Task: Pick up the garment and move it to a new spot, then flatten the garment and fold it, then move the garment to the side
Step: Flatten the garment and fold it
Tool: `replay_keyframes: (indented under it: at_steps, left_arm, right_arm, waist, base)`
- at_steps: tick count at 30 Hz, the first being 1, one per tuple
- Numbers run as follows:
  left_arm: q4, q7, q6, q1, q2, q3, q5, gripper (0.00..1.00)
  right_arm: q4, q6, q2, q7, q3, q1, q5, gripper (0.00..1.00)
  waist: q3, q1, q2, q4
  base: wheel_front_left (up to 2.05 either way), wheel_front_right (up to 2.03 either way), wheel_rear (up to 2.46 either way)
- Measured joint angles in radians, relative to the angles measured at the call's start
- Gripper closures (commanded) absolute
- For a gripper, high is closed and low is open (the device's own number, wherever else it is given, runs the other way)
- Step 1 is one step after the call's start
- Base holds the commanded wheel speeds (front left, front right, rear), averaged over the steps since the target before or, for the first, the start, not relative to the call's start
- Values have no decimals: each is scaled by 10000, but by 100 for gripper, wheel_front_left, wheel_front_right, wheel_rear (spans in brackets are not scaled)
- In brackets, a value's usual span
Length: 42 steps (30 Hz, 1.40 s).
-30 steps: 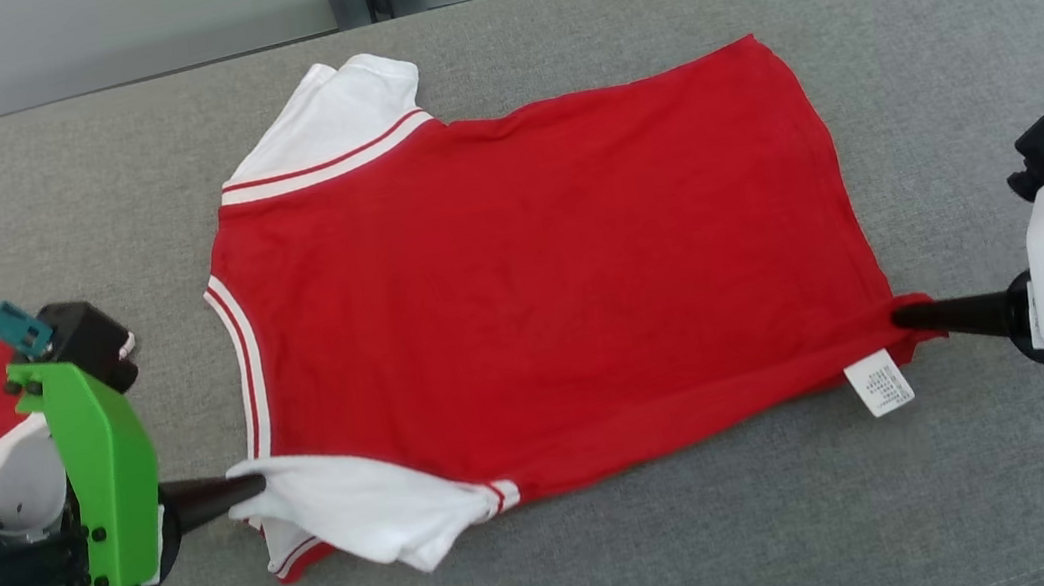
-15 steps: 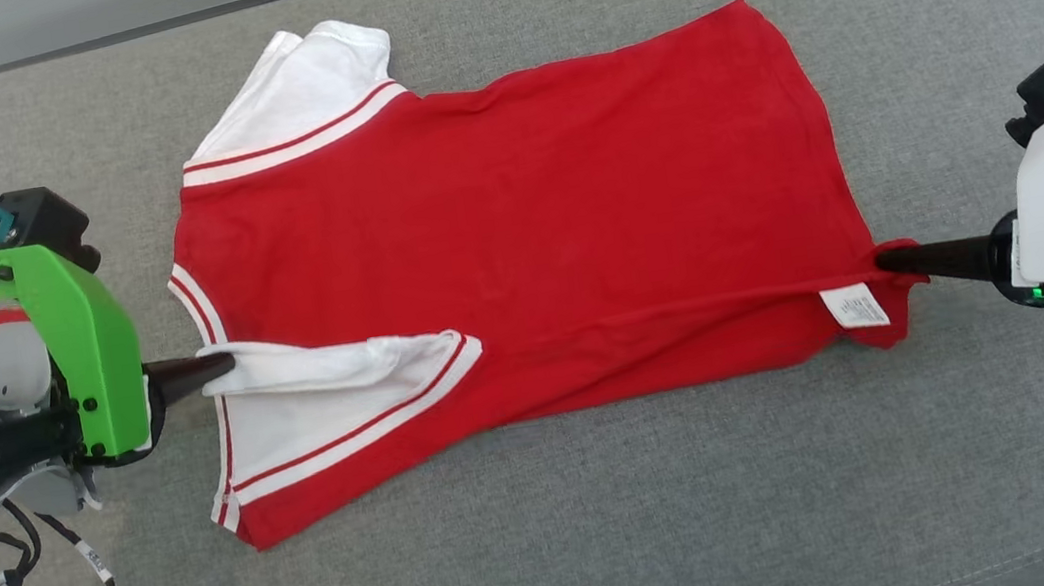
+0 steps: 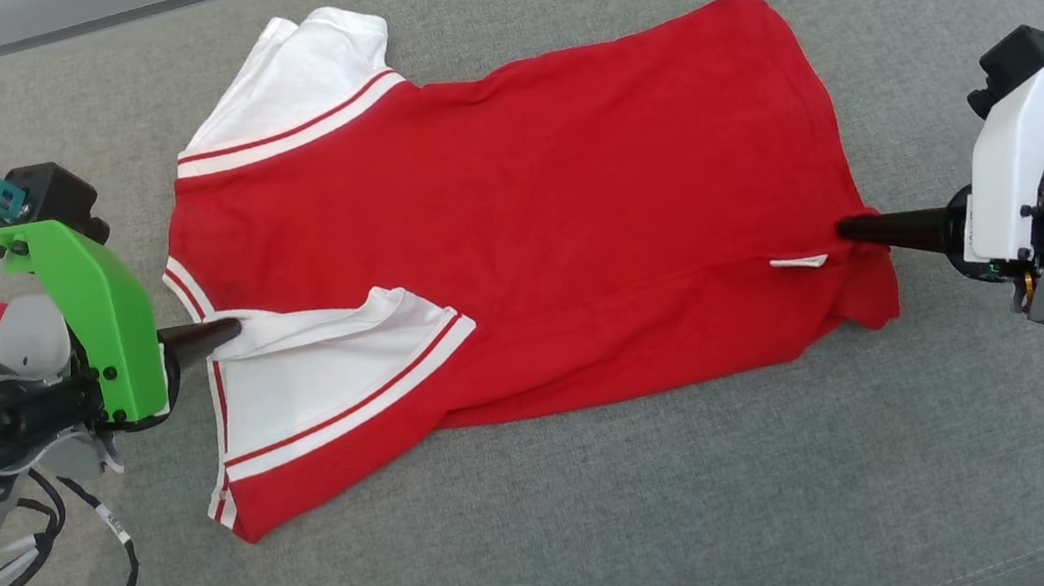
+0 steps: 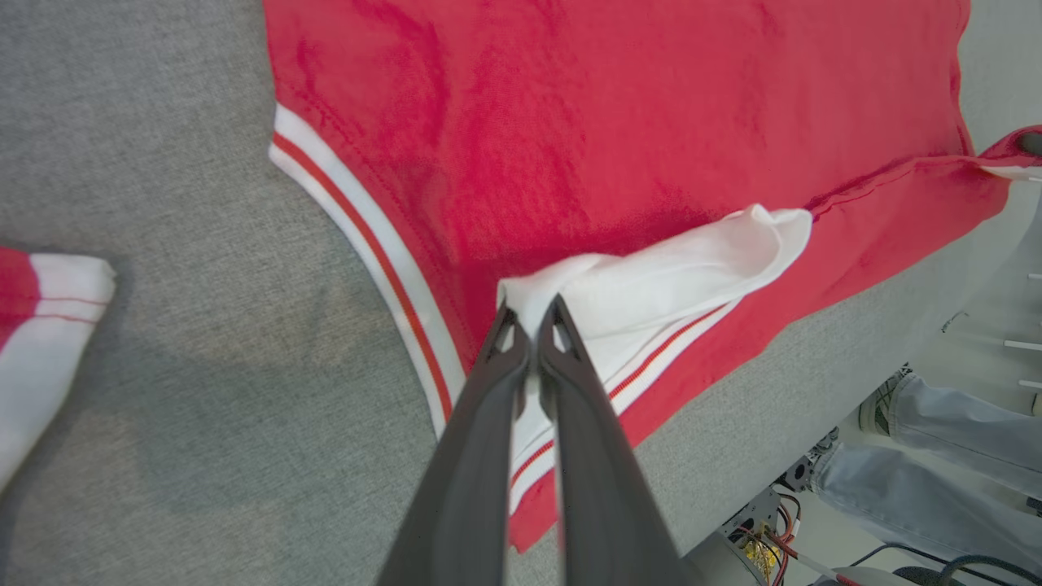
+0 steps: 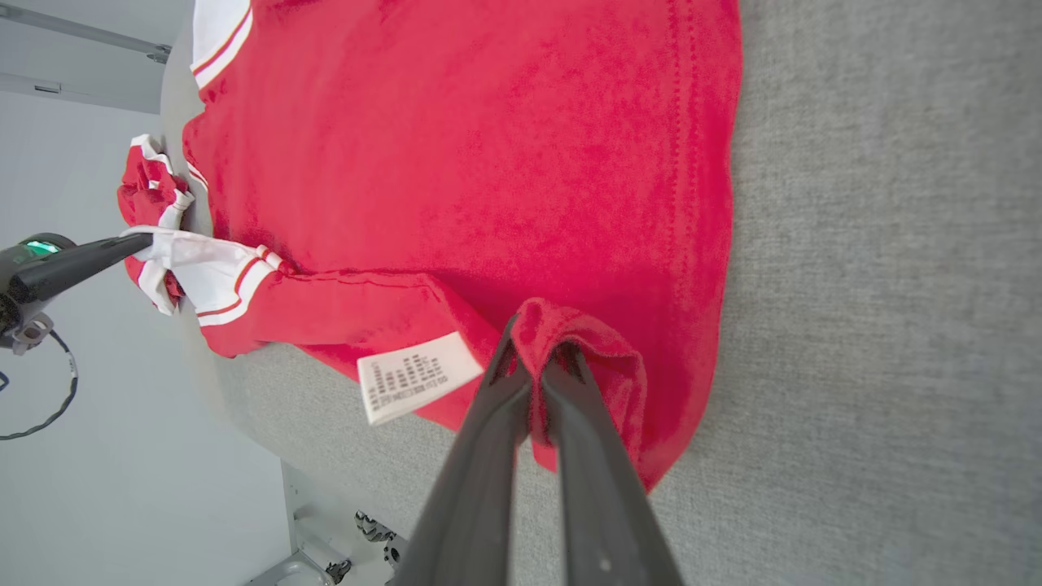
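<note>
Lying on the grey bench [image 3: 614,533], the red T-shirt [image 3: 533,221] is pinched at its white sleeve [image 3: 330,364] by the left pincer [image 3: 234,329] and at a hem corner [image 3: 869,288] by the right pincer [image 3: 844,228].

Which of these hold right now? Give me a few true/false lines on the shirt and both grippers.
1. The left gripper is shut on the white sleeve of the red shirt. True.
2. The right gripper is open, clear of the cloth. False: it is shut on a bottom corner of the red shirt.
3. The red shirt lies on a grey fabric surface. True.
4. The care label sits at the left gripper's end. False: it hangs at the corner that the right gripper holds.
5. A second red and white garment lies apart from the red shirt, on the left gripper's side. True.
</note>
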Motion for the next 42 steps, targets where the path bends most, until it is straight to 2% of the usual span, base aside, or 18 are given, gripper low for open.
replay_keyframes:
  at_steps: [4, 10, 13, 15, 19, 21, 23, 25, 28, 32, 37, 42]
  left_arm:
    - [290, -278, -186, 40, -138, 12, 4, 0]
    - [244, -1310, -447, 384, 50, 130, 441, 0]
    - [-65, -2892, -556, 595, 190, 372, 1185, 0]
    - [-201, -4115, -476, 852, 272, 499, 1789, 0]
    - [-654, -5950, 186, 1788, 395, 464, 2771, 0]
    - [-915, -6698, 662, 2225, 464, 449, 3185, 0]
    - [-1185, -7478, 1260, 2628, 600, 451, 3693, 0]
    - [-1444, -8257, 1829, 3021, 598, 570, 3992, 0]
    - [-1891, -9359, 2734, 3808, 313, 805, 4090, 0]
    - [-2393, -9867, 3724, 4978, -176, 1277, 4245, 0]
    - [-2627, -9927, 4211, 6216, -823, 1797, 4777, 0]
    - [-2236, -9923, 4176, 6747, -1007, 1783, 4857, 0]
  right_arm:
    - [63, 0, 98, -407, -88, 10, -190, 0]
    - [-359, 0, 58, -2249, -805, 339, -809, 0]
    - [-629, -2, -42, -3356, -1085, 785, -1239, 0]
    - [-807, 0, -159, -4401, -1281, 1081, -1741, 0]
    - [-901, 0, -408, -6569, -1624, 1904, -2594, 0]
    - [-836, 0, -410, -6951, -1833, 2351, -2936, 0]
    - [-644, -2, -320, -7056, -2512, 2862, -3267, 0]
    - [-487, -2, 65, -7087, -3745, 3355, -3756, 0]
    - [-422, 0, 756, -7095, -5267, 4455, -5079, 0]
    - [-522, 0, 1638, -7095, -6312, 6070, -6362, 0]
    - [-391, 0, 1929, -7087, -6355, 7310, -7007, 0]
    - [54, 0, 2132, -6554, -5916, 7519, -7101, 0]
  waist:
    - [-205, 0, 0, 20]
    - [-650, 0, 0, 46]
    - [-890, 0, 0, 61]
    - [-1058, 0, 0, 73]
    - [-1360, 0, 0, 125]
    - [-1476, 0, 0, 164]
    - [-1571, 0, 0, 228]
    - [-1632, 0, 0, 275]
    - [-1681, 0, 0, 322]
    - [-1672, 0, 0, 328]
    - [-1593, 0, 0, 415]
    - [-1576, 0, 0, 421]
  base:
    - [0, 0, 0]
    - [0, 0, 0]
    - [0, 0, 0]
    - [0, 0, 0]
    - [0, 0, 0]
    - [0, 0, 0]
    - [0, 0, 0]
    - [0, 0, 0]
    - [0, 0, 0]
    - [0, 0, 0]
    - [0, 0, 0]
    - [0, 0, 0]
